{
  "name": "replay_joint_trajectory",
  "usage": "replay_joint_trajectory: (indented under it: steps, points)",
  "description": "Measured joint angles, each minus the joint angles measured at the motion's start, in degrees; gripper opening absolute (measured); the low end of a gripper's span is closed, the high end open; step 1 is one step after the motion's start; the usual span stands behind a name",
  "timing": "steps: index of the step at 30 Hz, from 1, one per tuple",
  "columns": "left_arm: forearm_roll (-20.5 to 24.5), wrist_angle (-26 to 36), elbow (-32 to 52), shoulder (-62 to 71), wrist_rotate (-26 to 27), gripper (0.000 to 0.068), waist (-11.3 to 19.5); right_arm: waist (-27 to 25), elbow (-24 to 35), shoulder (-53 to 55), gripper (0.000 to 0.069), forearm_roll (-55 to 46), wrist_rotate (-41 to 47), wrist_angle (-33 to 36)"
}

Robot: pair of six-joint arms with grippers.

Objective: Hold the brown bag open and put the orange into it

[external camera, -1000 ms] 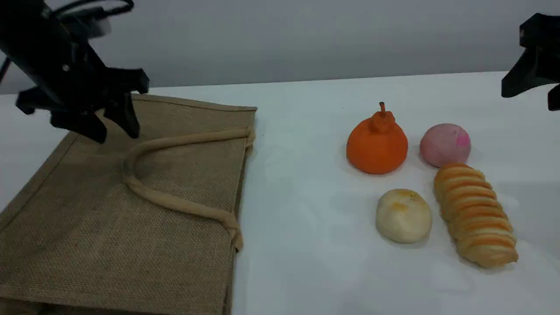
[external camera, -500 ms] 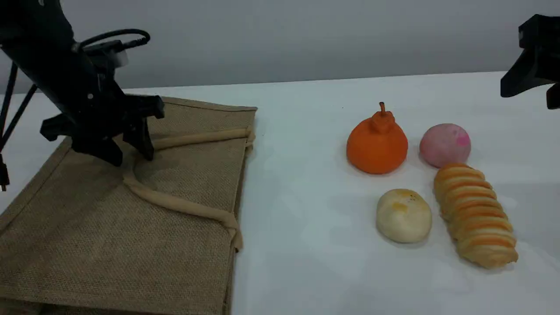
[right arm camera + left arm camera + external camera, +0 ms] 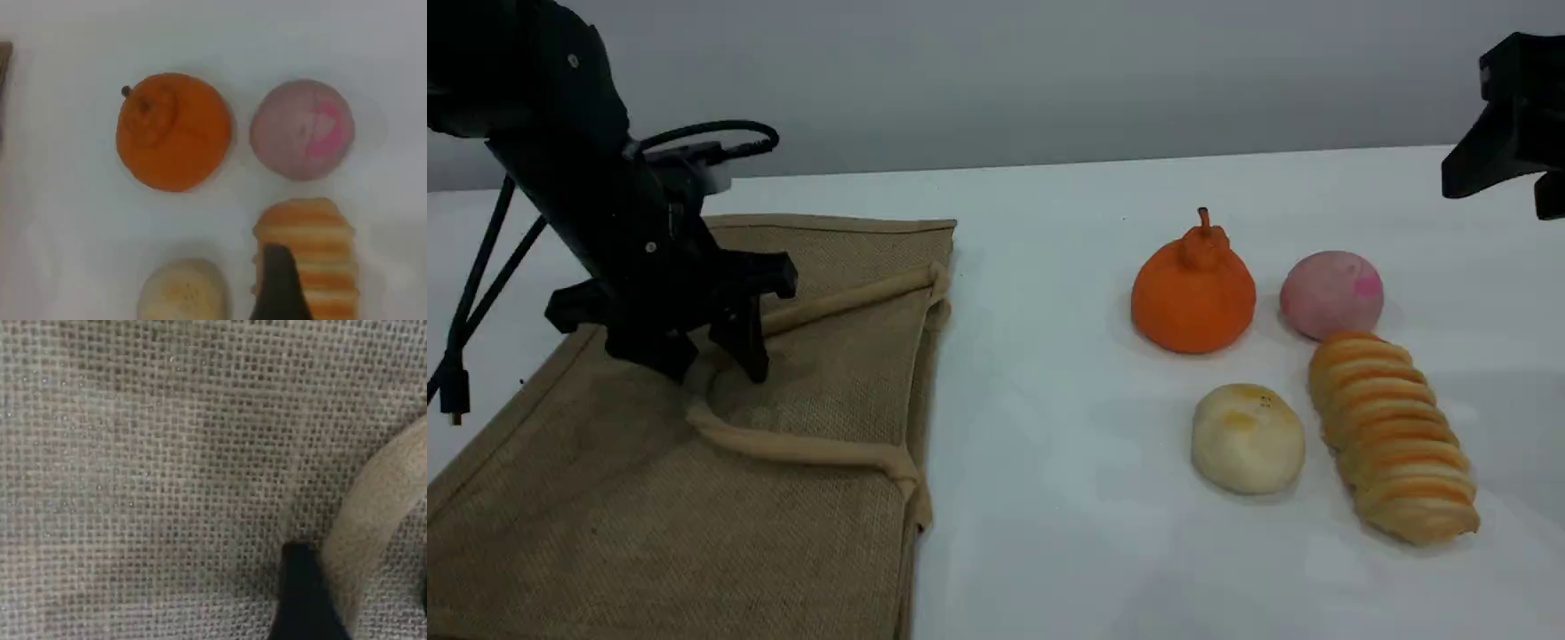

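The brown bag fills the lower left of the scene view, lying flat on the white table with its mouth edge toward the middle of the frame. It is not yet open, so nothing can go in. Its upper handle loops back across the weave, which gives me something to lift the top panel by.

That is why my left gripper, at left centre of the scene view, is planted down on the bag with its jaws apart, one on each side of the bend of that loop. In the left wrist view I see one fingertip low in the frame, pressed against the weave just beside the beige strap; whether it has slipped under the strap I cannot tell from so close a view.

My right gripper hangs at the upper right edge, holding nothing, jaws wide, waiting above the foods.

The striped bread roll lies at lower right. The orange stands upright, right of centre, well apart from the bag, with the pink ball near on its right and the pale bun below it.
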Motion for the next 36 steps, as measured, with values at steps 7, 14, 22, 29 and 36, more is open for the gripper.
replay_joint_trajectory:
  steps: [7,14,22,29,36]
  points:
    - [0.24,1.20,0.00,0.06,-0.66,0.0264,0.05,0.00,0.00,0.00,0.0420,0.00,0.00,0.00]
    - [0.18,1.47,0.05,0.06,-0.71,0.0081,0.05,0.00,0.00,0.00,0.0420,0.04,0.00,0.00]
    - [0.23,6.81,-2.04,-3.81,2.00,0.0081,0.05,0.00,0.00,0.00,0.0420,0.07,0.00,0.97]
    - [0.18,15.99,-8.67,-13.00,7.56,0.0081,-0.01,0.00,-1.13,0.00,0.0420,0.97,-1.56,5.12]
    - [0.18,26.89,-14.64,-23.11,13.65,0.0081,-0.06,0.00,-2.71,0.00,0.0420,11.69,-12.00,11.08]
